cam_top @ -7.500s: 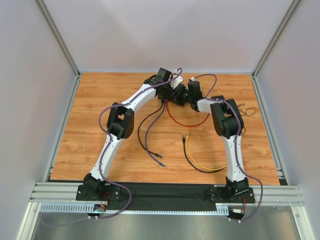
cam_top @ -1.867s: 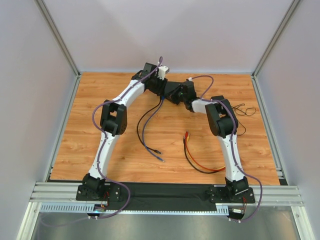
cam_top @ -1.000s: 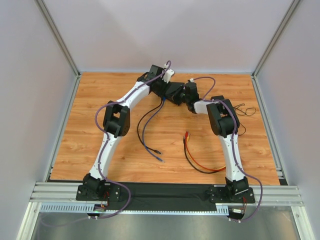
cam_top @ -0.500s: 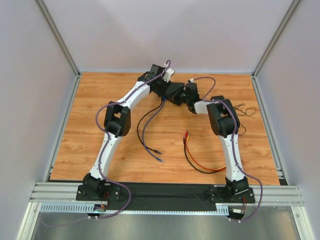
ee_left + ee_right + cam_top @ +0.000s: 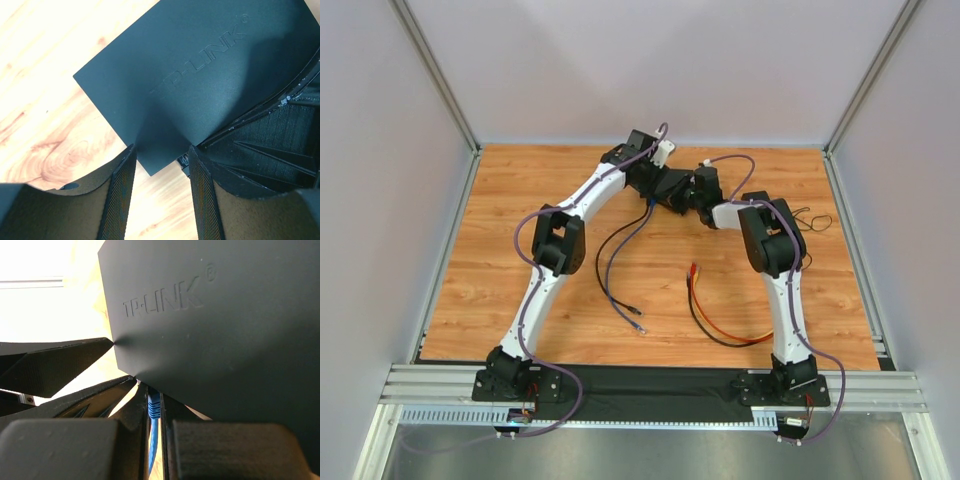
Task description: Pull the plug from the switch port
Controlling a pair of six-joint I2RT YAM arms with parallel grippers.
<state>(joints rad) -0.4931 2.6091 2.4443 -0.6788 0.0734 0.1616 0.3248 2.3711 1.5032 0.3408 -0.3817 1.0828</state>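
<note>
Looking down from the overhead camera, I see both arms stretched to the far middle of the table (image 5: 520, 200), with their wrists meeting nose to nose. The switch (image 5: 190, 80) sits between them, a flat black box with raised lettering on its broad face.

On my left wrist feed, the left gripper (image 5: 161, 152) has its jaws spread wide around one corner of the switch. The fingers are part open, so I do not read it as clamped on the switch. Pale wood grain shows beyond the box on that side.

On my right wrist feed, the right gripper (image 5: 155, 400) is closed down to a narrow slit with the blue plug (image 5: 153, 407) pinched in it. The top of the plug runs up to the switch's lower edge, and its blue cord drops away between the fingers. That edge hides the socket, so I cannot tell whether the plug is seated in its port or already clear of it. A ribbed black finger of the left gripper comes in from the left of this feed, its tip touching the side of the switch.

Overhead again, a purple cable (image 5: 641, 327) and a dark one trail from under the grippers toward me, with their free ends lying toward the table's front edge. An orange-and-black cable (image 5: 720, 338) curls just inside the right arm, and a thin black wire (image 5: 815, 218) loops beyond that arm's elbow.
</note>
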